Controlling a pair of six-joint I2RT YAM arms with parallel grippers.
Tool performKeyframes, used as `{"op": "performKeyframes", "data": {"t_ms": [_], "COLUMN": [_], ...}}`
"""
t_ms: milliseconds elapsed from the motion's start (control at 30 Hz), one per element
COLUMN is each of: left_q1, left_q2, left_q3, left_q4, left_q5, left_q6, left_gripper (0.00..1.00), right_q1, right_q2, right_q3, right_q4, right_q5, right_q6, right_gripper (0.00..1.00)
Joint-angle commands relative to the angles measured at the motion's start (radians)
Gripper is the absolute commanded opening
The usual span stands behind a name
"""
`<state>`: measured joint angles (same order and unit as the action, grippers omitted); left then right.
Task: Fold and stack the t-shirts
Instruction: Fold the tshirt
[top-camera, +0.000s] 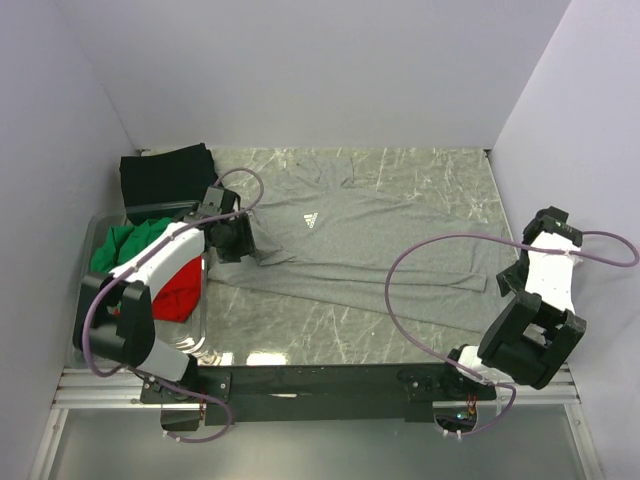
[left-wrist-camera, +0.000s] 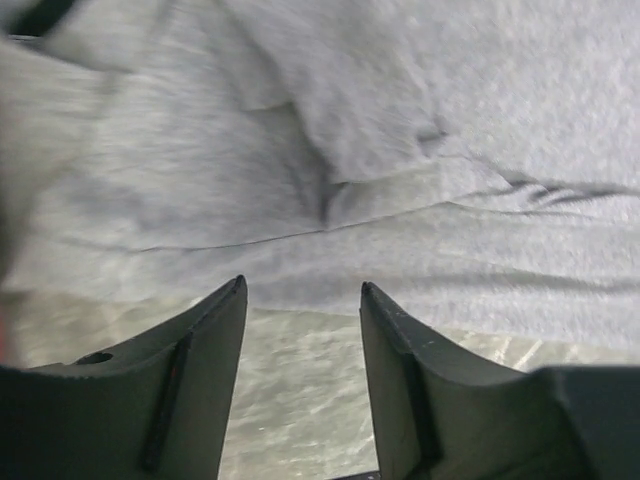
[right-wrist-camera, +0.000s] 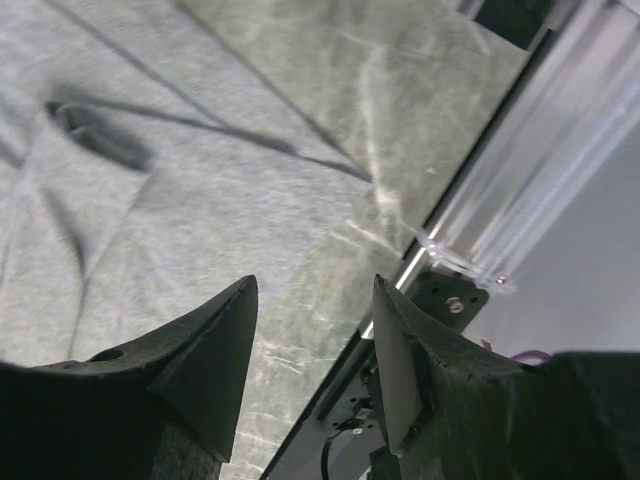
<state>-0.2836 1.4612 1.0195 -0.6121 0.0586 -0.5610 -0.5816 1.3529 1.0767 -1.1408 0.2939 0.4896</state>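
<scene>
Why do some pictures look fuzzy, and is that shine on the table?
Top external: sharp, with pale glare on the table near its front edge; left wrist: the grey t-shirt looks soft and blurred; right wrist: crisp, with dark fold shadows.

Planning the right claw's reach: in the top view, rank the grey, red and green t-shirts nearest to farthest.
1. grey t-shirt, spread mid-table, nearest.
2. red t-shirt, far left, near side.
3. green t-shirt, leftmost.

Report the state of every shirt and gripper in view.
Grey shirt, spread out, unfolded.
Black shirt, folded, far left.
Green shirt, crumpled.
Red shirt, crumpled beside the green one.
Left gripper, open, empty, at the grey shirt's edge.
Right gripper, open, empty.
</scene>
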Motion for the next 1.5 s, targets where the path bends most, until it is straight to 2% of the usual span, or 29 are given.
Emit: {"op": "performKeyframes", "data": {"t_ms": [0, 100, 500, 867, 1033, 1167, 1467], "left_q1": [-0.022, -0.035, -0.091, -0.126, -0.132, -0.134, -0.137], "left_q2": [0.043, 0.094, 0.224, 0.284, 0.284, 0.301, 0.309], "left_q3": [0.04, 0.059, 0.094, 0.137, 0.148, 0.146, 0.134], "left_q4": [0.075, 0.087, 0.118, 0.083, 0.064, 0.086, 0.118], "left_q5": [0.102, 0.112, 0.035, -0.098, -0.158, -0.131, -0.111], "left_q6": [0.015, 0.004, -0.013, -0.01, -0.023, -0.016, -0.004], "left_gripper": [0.54, 0.5, 0.45, 0.38, 0.38, 0.35, 0.14], "right_q1": [0.031, 0.051, 0.068, 0.068, 0.068, 0.068, 0.068], "right_q2": [-0.028, -0.02, -0.023, -0.015, -0.023, -0.021, -0.026], "right_q3": [-0.001, 0.002, 0.0, -0.012, -0.026, -0.034, -0.031], "right_q4": [0.032, 0.035, 0.05, 0.064, 0.073, 0.076, 0.075], "right_q5": [-0.012, -0.019, -0.036, -0.053, -0.058, -0.062, -0.062], "right_q6": [0.03, 0.04, 0.033, 0.027, 0.026, 0.026, 0.024], "right_gripper": [0.56, 0.56, 0.56, 0.55, 0.55, 0.55, 0.54]}}
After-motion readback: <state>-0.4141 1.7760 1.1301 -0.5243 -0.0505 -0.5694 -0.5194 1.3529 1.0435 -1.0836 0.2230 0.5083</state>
